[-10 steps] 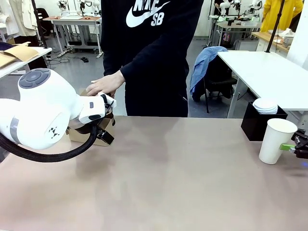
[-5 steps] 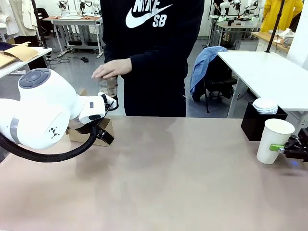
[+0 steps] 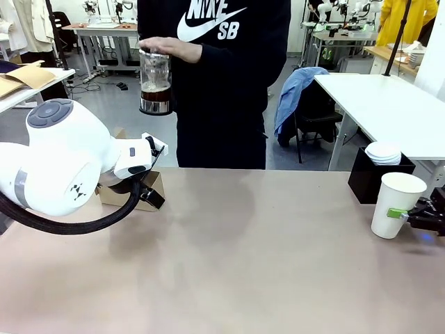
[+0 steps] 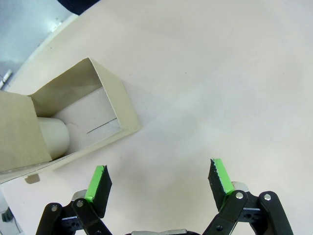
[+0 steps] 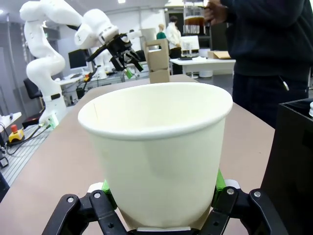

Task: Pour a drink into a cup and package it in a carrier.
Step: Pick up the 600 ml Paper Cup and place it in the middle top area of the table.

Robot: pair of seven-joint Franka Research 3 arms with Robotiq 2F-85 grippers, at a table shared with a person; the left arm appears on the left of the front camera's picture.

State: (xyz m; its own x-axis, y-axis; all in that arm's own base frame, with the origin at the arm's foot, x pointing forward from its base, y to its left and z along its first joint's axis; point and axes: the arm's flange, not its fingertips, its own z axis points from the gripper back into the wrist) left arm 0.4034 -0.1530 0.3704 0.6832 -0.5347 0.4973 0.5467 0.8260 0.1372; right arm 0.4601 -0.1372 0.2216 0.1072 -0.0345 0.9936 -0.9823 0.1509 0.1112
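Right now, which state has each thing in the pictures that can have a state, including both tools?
cup: upright, no lid
right tool: shut on the cup
left tool: open, holding nothing
press jug: upright, held in the air by the person's hand, part full of dark drink
carrier: standing on the table, top open
lids: stacked on the black box

1. The person's hand (image 3: 170,47) has left the carrier (image 3: 106,195) at 9 o'clock and now holds the press jug (image 3: 155,73) of drink (image 3: 156,92) aloft at 11 o'clock.
2. The right gripper (image 5: 162,186) has closed on the cup (image 3: 398,198) at 3 o'clock, which seems nudged slightly toward 9 o'clock.
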